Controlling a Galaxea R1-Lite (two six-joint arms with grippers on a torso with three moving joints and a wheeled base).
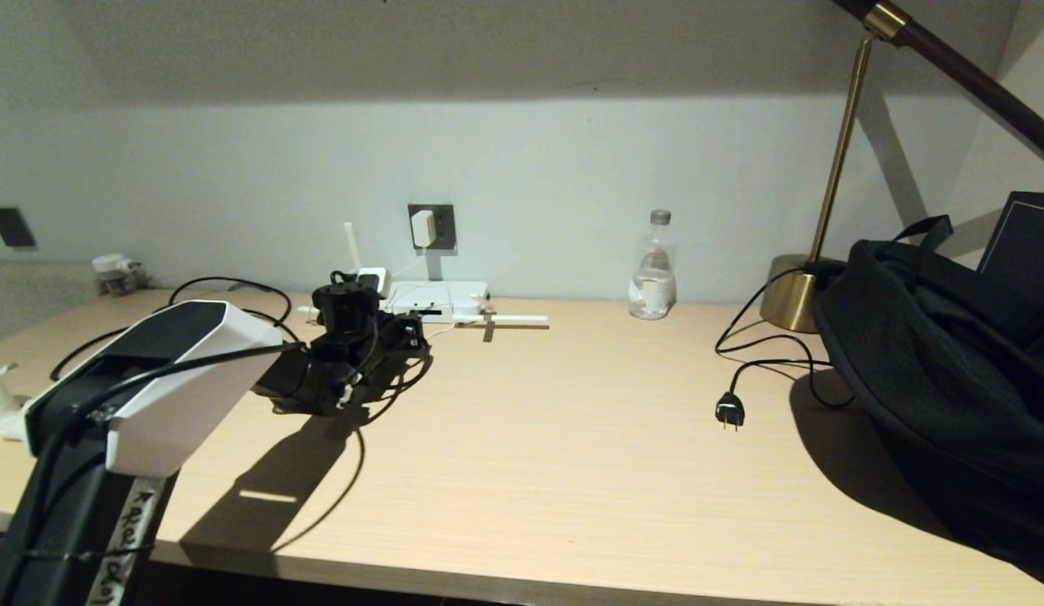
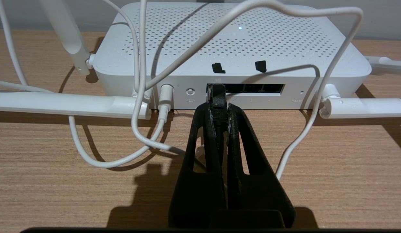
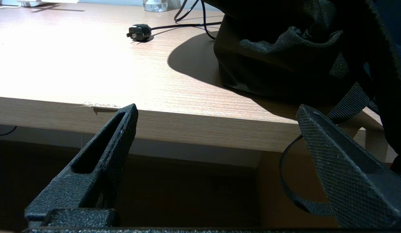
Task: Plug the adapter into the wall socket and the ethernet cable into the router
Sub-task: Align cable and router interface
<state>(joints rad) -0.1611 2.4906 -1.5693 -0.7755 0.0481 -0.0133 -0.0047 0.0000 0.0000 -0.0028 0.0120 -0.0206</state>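
Observation:
The white router [image 2: 239, 42] lies by the wall, its port edge facing my left gripper [image 2: 217, 108]. That gripper is shut on the black connector of the ethernet cable [image 2: 216, 94], whose front end sits at the left end of the dark port slot [image 2: 255, 88]. In the head view the left gripper [image 1: 408, 330] reaches to the router [image 1: 438, 295], and the black cable [image 1: 227, 284] loops behind it. The white adapter [image 1: 423, 227] sits in the wall socket [image 1: 444, 210], its thin white cord [image 2: 333, 64] draped over the router. My right gripper [image 3: 217, 108] hangs open and empty below the desk's front edge.
White antennas [image 2: 58, 103] lie flat on both sides of the router. A water bottle [image 1: 654, 265], a brass lamp [image 1: 791, 290] with its loose black plug [image 1: 729, 411] and a large black bag [image 1: 951, 362] occupy the desk's right side. A small jar [image 1: 114, 271] stands far left.

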